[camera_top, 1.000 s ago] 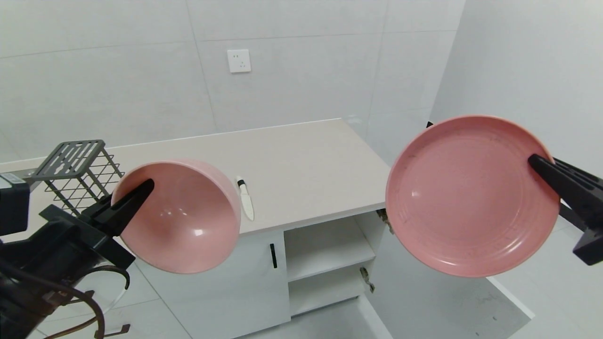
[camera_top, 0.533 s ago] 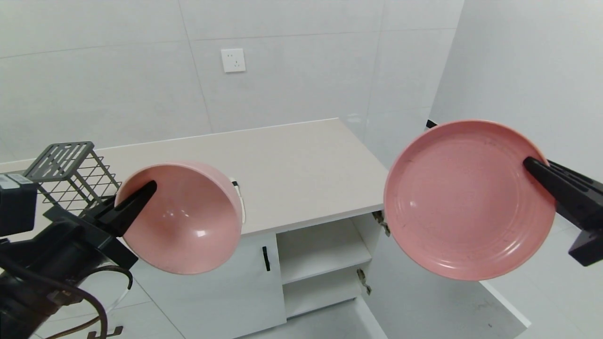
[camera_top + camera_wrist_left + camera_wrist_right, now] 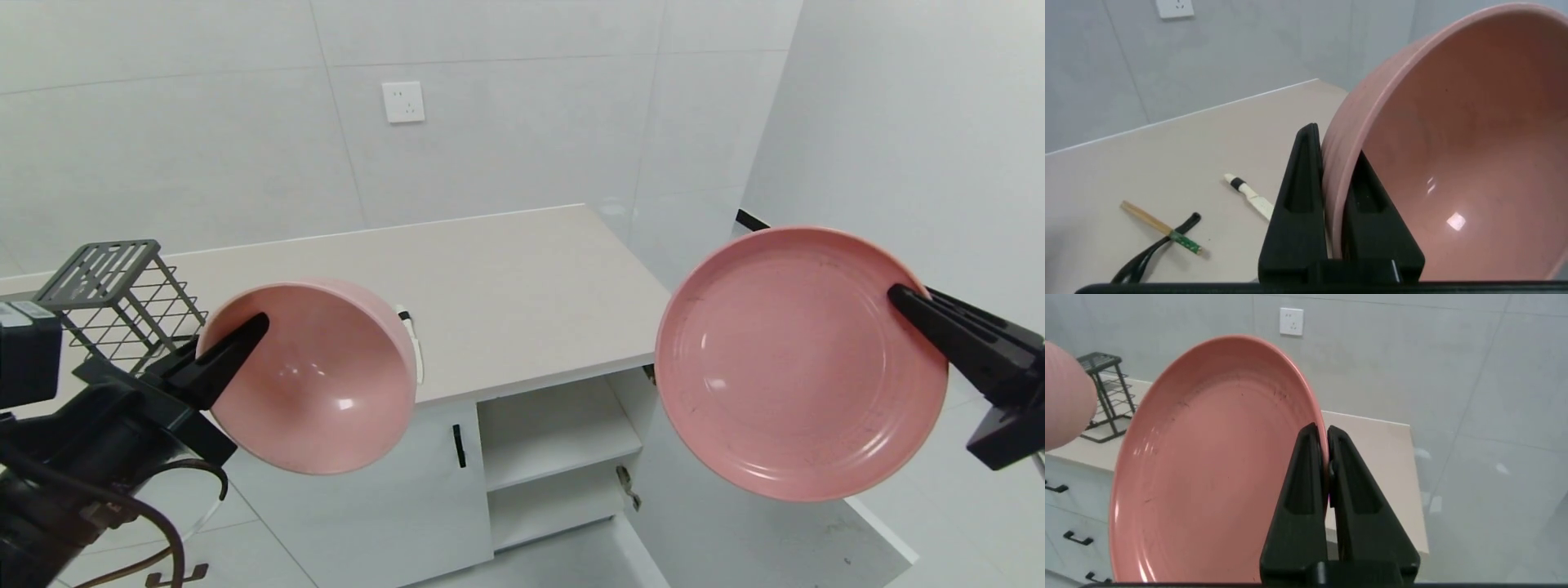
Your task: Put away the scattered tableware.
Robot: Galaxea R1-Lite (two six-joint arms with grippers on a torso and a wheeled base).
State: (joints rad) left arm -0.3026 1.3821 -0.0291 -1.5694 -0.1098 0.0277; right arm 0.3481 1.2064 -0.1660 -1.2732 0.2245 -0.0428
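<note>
Sinking plate: the pink plate (image 3: 800,363), held on edge at the right, has come down a little and leftward over the last second, toward the open cupboard (image 3: 563,433).
Right jaws: pinched on the plate's right-hand rim.
Bowl: the pink bowl (image 3: 314,384) hangs at the near left, unmoved in the head view, with the left jaws clamping its rim.
Table: the table (image 3: 522,278) and the wire rack (image 3: 114,298) have slid left together (the camera shifting, not them), so the knife (image 3: 1249,194) now sits mostly behind the bowl.
Meaning: both pieces are off the table. The plate seems bound for a shelf, and the knife is left to collect.
</note>
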